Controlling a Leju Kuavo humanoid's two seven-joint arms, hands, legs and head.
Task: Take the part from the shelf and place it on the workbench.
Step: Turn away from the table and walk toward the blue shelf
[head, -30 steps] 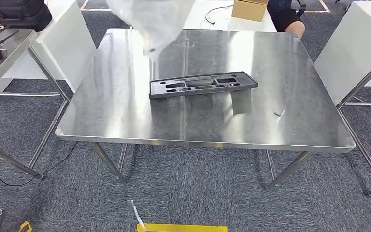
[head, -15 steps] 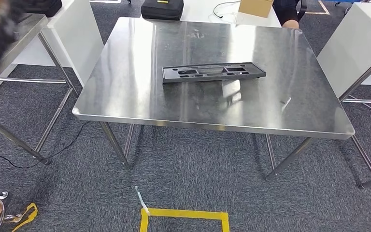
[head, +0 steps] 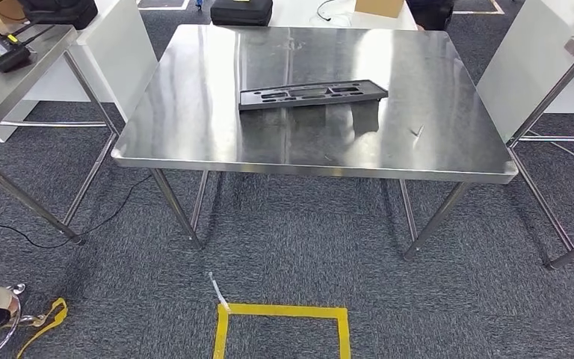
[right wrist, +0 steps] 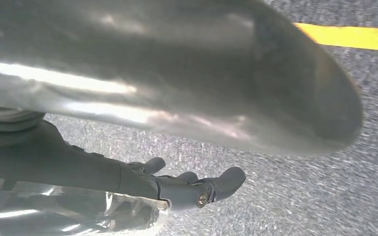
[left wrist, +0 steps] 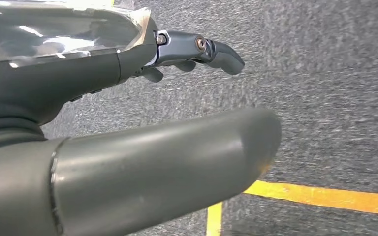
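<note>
The long black perforated plastic part [head: 312, 94] is lying on the steel worktop [head: 194, 134], farther off as the view backs away; both hands [left wrist: 128, 162] [right wrist: 177, 73] are hanging with fingers [left wrist: 211, 49] loosely apart, holding nothing — placement looks complete.

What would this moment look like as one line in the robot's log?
part: black plastic tray flat on steel workbench | left hand: empty, over carpet | right hand: empty, over carpet
</note>
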